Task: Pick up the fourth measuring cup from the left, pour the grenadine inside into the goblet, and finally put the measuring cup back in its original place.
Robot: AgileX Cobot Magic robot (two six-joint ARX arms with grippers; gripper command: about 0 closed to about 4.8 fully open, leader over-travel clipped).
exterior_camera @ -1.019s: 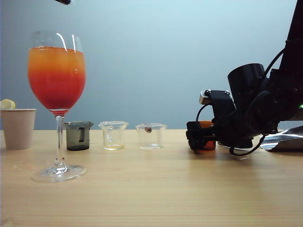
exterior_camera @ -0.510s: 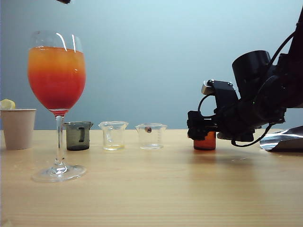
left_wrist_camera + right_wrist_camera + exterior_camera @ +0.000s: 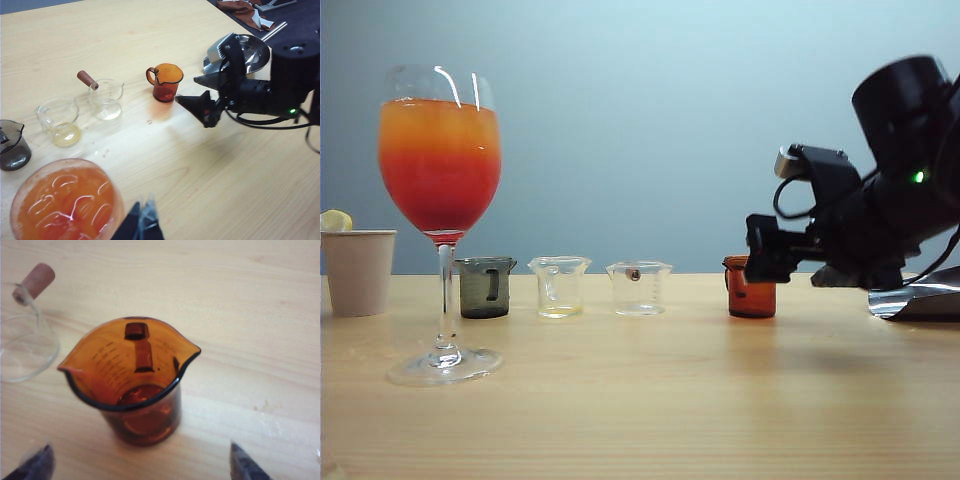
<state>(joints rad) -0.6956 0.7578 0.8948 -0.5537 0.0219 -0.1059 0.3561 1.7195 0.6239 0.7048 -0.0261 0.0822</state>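
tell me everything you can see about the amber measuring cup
The amber measuring cup is a small translucent orange-brown plastic beaker with a flared dark-edged rim, pour spout, side handle and graduation marks. It stands upright on the wooden table, fourth in the row, right of the clear cup. It looks emptied, barely a film inside. Nothing touches it; the open right gripper hangs nearby.

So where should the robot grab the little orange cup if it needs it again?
Probably around the body of the fourth measuring cup, just under the flared rim, coming from the side opposite its handle. It stands upright, and the open right gripper has backed off just short of it.
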